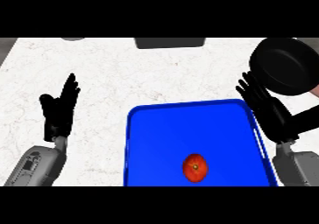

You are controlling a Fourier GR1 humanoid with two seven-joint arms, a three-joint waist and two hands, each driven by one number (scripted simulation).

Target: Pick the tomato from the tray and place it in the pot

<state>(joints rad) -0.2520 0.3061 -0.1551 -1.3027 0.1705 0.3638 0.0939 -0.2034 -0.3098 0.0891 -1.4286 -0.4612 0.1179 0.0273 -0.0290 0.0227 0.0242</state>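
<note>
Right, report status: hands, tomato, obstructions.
Left hand open, left of blue tray. Right hand open, at tray's right rim. Tomato on tray, untouched. Pot beyond right hand; no obstruction seen.

Tomato (pixel 195 167) alone on tray (pixel 162 131), open above; pot (pixel 286 65) close by right hand (pixel 270 113)

Matte black left hand (pixel 57 111) and right hand (pixel 273 113), slender fingers (pixel 70 89); behind the fingers, rounded grey forearms (pixel 40 165) with pale casing panels.
</note>
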